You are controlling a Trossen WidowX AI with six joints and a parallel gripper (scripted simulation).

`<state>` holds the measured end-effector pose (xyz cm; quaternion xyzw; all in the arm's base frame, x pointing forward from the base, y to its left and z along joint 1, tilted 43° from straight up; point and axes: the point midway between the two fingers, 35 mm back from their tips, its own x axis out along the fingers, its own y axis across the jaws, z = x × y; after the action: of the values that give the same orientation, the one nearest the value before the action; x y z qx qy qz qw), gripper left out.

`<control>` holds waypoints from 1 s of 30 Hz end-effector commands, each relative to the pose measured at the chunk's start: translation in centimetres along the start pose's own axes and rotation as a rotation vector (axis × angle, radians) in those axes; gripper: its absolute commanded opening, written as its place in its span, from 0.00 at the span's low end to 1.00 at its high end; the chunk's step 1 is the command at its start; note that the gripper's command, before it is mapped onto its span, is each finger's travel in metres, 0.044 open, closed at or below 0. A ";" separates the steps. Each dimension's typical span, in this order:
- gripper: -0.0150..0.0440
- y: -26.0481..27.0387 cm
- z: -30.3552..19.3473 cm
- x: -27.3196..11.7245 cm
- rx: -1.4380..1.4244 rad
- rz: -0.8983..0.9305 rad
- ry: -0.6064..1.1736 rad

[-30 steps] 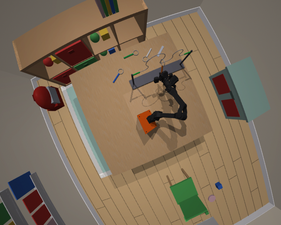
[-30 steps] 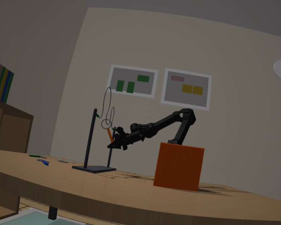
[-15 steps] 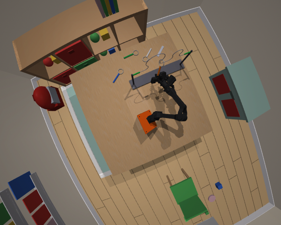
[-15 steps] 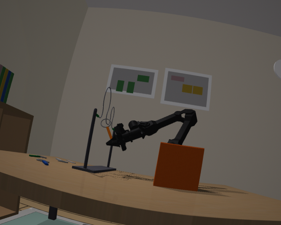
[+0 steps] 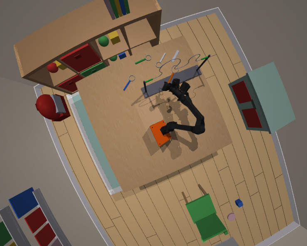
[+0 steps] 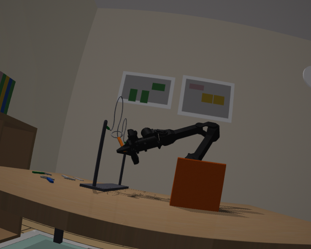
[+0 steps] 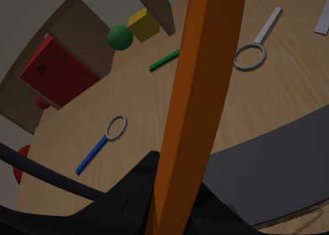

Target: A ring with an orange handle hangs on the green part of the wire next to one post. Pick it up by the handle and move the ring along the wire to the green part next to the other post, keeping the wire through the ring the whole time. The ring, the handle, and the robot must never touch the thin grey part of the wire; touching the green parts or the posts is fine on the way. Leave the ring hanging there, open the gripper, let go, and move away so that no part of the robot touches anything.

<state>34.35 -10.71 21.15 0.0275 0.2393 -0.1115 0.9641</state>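
Observation:
The orange handle (image 5: 170, 77) (image 6: 120, 141) (image 7: 201, 80) slants up from my gripper (image 5: 168, 84) (image 6: 120, 150) (image 7: 161, 160), which is shut on its lower part. The ring (image 5: 171, 69) (image 6: 111, 133) is around the thin grey wire (image 5: 172, 58) (image 6: 120, 96) at the dip between its two loops; I cannot tell whether they touch. In the top view, one green part (image 5: 148, 80) (image 6: 107, 127) is beside the left post (image 5: 145, 86) (image 6: 100, 155), and the other green part (image 5: 205, 58) beside the right post (image 5: 203, 62) (image 6: 122, 170). The wrist view hides ring and wire.
The posts stand on a dark base plate (image 5: 153, 90) (image 6: 104, 186) (image 7: 273, 164) below the gripper. Behind it lie a blue-handled ring (image 5: 126, 85) (image 7: 92, 154), a green-handled ring (image 5: 140, 61) (image 7: 164, 60), a white-handled ring (image 5: 162, 57) (image 7: 268, 24) and a pale bar (image 5: 175, 56).

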 end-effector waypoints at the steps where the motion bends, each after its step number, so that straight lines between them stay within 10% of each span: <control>1: 0.00 1.8 0.3 -0.4 0.087 0.058 0.004; 30: 0.00 10.1 3.4 -3.3 0.597 0.341 0.069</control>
<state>35.33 -1.52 24.79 0.3251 0.2240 -0.0265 0.9184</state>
